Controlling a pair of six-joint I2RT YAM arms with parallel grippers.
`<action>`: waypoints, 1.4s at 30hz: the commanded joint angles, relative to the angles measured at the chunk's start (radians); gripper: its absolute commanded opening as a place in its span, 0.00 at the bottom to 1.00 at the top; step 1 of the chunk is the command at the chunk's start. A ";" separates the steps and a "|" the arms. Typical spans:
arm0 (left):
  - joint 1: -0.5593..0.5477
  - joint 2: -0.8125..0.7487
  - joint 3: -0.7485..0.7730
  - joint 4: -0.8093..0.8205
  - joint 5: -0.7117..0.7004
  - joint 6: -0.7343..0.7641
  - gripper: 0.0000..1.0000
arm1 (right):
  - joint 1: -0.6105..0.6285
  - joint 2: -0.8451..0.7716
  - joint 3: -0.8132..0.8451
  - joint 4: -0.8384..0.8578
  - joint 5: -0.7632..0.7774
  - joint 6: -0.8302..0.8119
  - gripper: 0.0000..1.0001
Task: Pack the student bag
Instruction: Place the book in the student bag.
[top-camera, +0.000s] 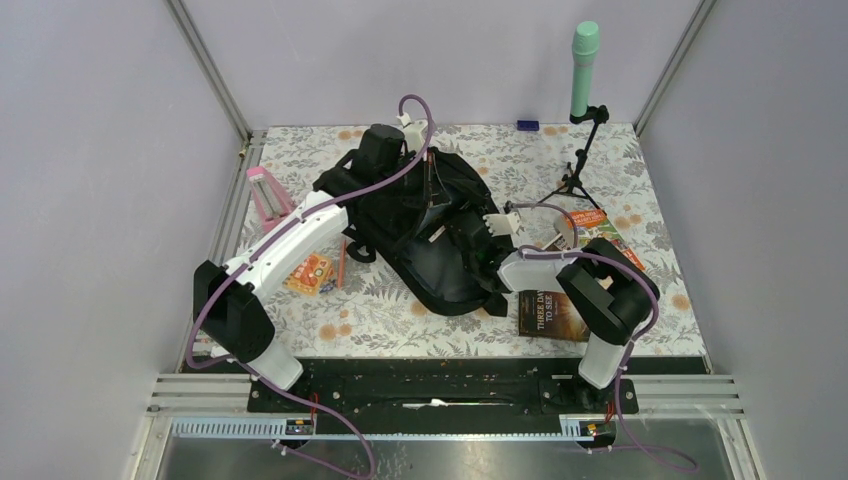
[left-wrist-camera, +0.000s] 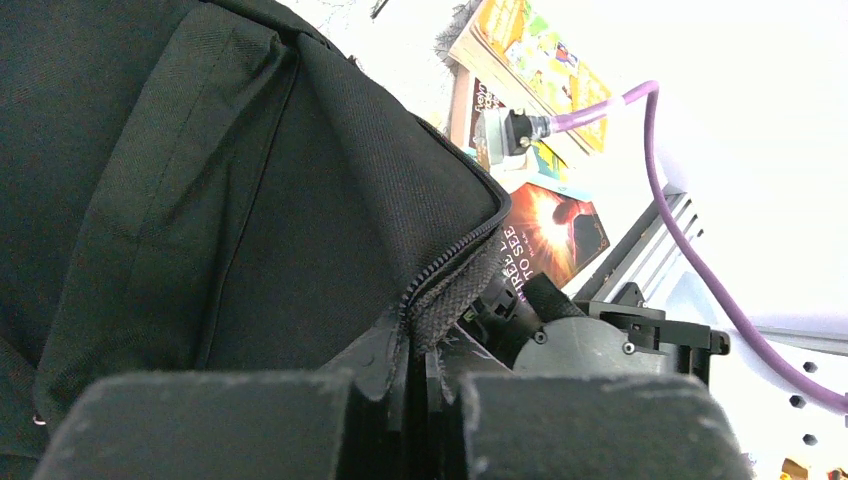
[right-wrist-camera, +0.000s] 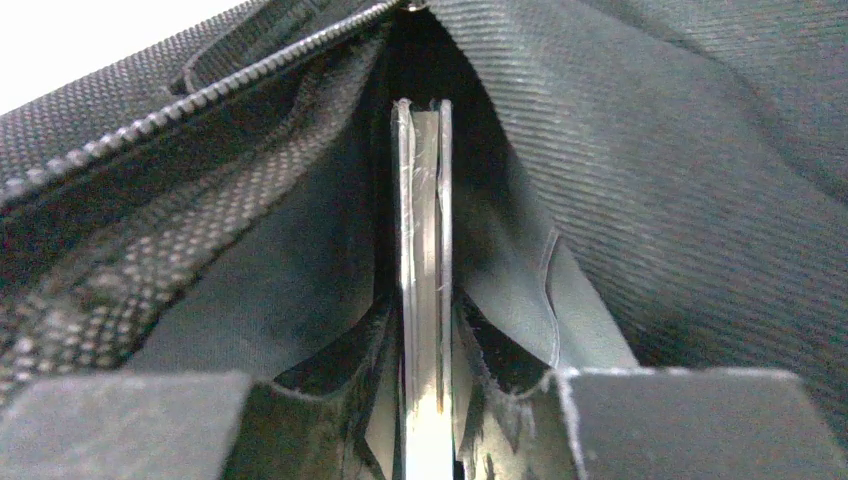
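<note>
Black student bag (top-camera: 440, 250) on a grey floral-patterned table (top-camera: 380, 315).

A: The bag (top-camera: 430, 230) is matt black woven cloth with a coarse weave. Its grey lining (right-wrist-camera: 300, 260) looks smoother.

B: Beside the bag, the book (top-camera: 548, 312) has a glossy paper cover. Inside the bag, the flat item (right-wrist-camera: 422, 250) shows shiny, scuffed edges, and the pads (right-wrist-camera: 120, 425) look matt and grainy.

Your left arm (top-camera: 290, 238) and right arm (top-camera: 598, 360) wear white link shells over bulky black joints, with purple cables (left-wrist-camera: 600, 106) looping alongside.
</note>
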 joint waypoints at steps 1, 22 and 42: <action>-0.010 -0.077 0.010 0.081 0.049 0.006 0.00 | 0.012 0.055 0.056 -0.096 0.033 -0.082 0.10; -0.009 -0.077 -0.075 0.019 -0.045 0.100 0.00 | 0.012 -0.178 -0.108 -0.108 -0.150 -0.503 0.60; -0.007 -0.102 -0.067 -0.037 -0.110 0.159 0.00 | -0.245 -0.810 -0.153 -0.842 -0.438 -0.866 0.91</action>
